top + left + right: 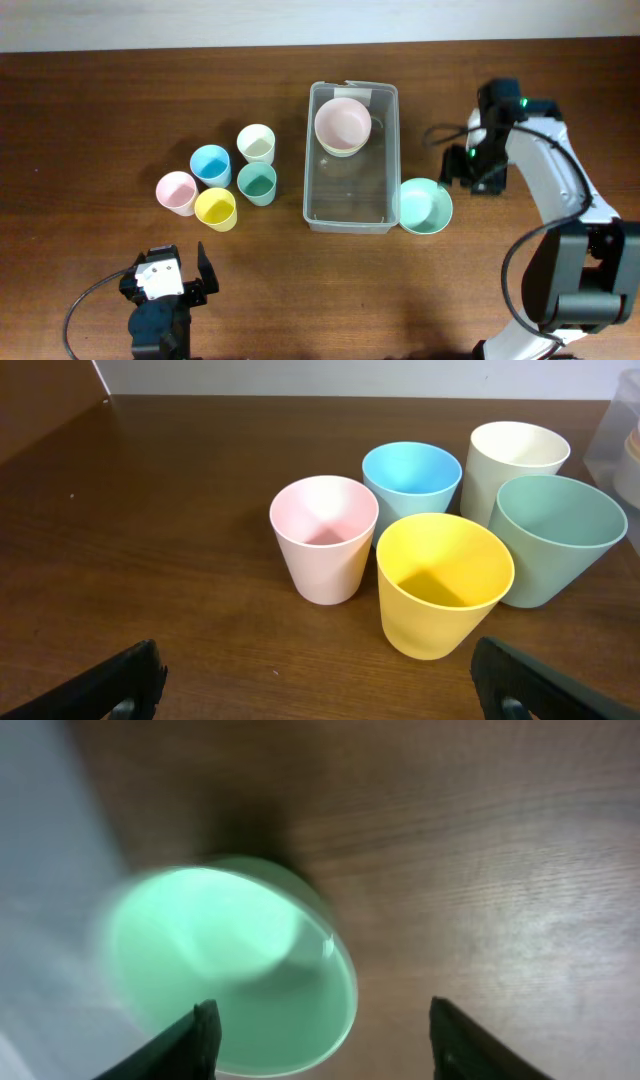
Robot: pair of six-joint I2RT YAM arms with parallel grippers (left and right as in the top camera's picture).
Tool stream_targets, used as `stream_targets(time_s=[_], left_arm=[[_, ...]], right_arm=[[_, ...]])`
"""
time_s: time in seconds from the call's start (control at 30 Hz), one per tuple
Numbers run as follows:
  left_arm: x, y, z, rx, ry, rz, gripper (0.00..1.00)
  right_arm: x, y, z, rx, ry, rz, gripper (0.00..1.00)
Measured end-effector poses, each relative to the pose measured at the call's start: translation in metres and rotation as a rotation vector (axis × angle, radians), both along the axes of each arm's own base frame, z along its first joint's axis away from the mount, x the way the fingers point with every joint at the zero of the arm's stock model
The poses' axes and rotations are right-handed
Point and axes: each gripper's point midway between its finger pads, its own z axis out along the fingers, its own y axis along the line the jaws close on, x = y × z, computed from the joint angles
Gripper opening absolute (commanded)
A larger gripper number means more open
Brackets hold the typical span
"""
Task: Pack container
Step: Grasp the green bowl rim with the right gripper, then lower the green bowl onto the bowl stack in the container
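The clear container point(347, 195) stands mid-table with a pink bowl point(343, 125) stacked on other bowls at its far, labelled end. A green bowl point(426, 206) sits on the table against the container's right near corner. My right gripper point(462, 172) is open above and just right of that bowl. In the right wrist view the green bowl point(230, 970) lies below the open fingers point(325, 1040), its right rim between them. My left gripper point(167, 275) is open and empty at the front left; its fingers point(320, 690) face the cups.
Several pastel cups stand left of the container: cream point(256, 143), blue point(210, 164), teal point(257, 184), pink point(177, 192), yellow point(216, 208). In the left wrist view the yellow cup point(440, 582) is nearest and the pink cup point(323, 538) is left of it.
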Motion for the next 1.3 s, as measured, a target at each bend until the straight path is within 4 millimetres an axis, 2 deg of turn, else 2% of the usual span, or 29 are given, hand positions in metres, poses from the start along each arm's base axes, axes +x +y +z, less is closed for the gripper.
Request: stream_targets(time_s=[0.07,0.2,0.3,0.43,0.63,0.77,0.83,0.9,0.97,1.03,1.07,1.1,1.13,1.2,1.3], left_arm=[[0.0,0.0,0.0,0.0,0.0,0.0,1.0],[0.0,0.0,0.0,0.0,0.0,0.0,1.0],[0.0,0.0,0.0,0.0,0.0,0.0,1.0],[0.0,0.0,0.0,0.0,0.0,0.0,1.0],[0.0,0.0,0.0,0.0,0.0,0.0,1.0],[0.0,0.0,0.0,0.0,0.0,0.0,1.0],[0.0,0.0,0.0,0.0,0.0,0.0,1.0],[0.0,0.0,0.0,0.0,0.0,0.0,1.0],[0.0,0.0,0.0,0.0,0.0,0.0,1.0],[0.0,0.0,0.0,0.0,0.0,0.0,1.0],[0.0,0.0,0.0,0.0,0.0,0.0,1.0],[0.0,0.0,0.0,0.0,0.0,0.0,1.0],[0.0,0.0,0.0,0.0,0.0,0.0,1.0],[0.0,0.0,0.0,0.0,0.0,0.0,1.0],[0.0,0.0,0.0,0.0,0.0,0.0,1.0]], right_arm=[[-0.017,-0.006,-0.03,0.0,0.058,-0.032,0.52],[-0.03,-0.009,-0.059,0.026,0.075,-0.061,0.36],[-0.03,-0.005,-0.071,0.071,0.049,-0.071,0.28],[-0.024,0.005,-0.077,0.131,0.011,-0.075,0.04],[-0.02,0.007,-0.076,0.17,-0.011,-0.08,0.04],[-0.018,-0.011,-0.073,0.178,-0.016,-0.139,0.04],[-0.014,-0.026,-0.062,0.177,-0.026,-0.187,0.04],[-0.001,-0.04,-0.039,0.175,-0.072,-0.223,0.04],[0.015,-0.045,-0.005,0.18,-0.142,-0.229,0.04],[0.032,-0.038,0.037,0.191,-0.229,-0.194,0.04],[0.041,-0.029,0.061,0.196,-0.283,-0.161,0.04],[0.056,-0.009,0.096,0.204,-0.377,-0.088,0.04],[0.066,0.02,0.126,0.214,-0.469,0.004,0.04],[0.076,0.058,0.145,0.226,-0.552,0.108,0.04],[0.081,0.099,0.144,0.232,-0.579,0.197,0.04]])
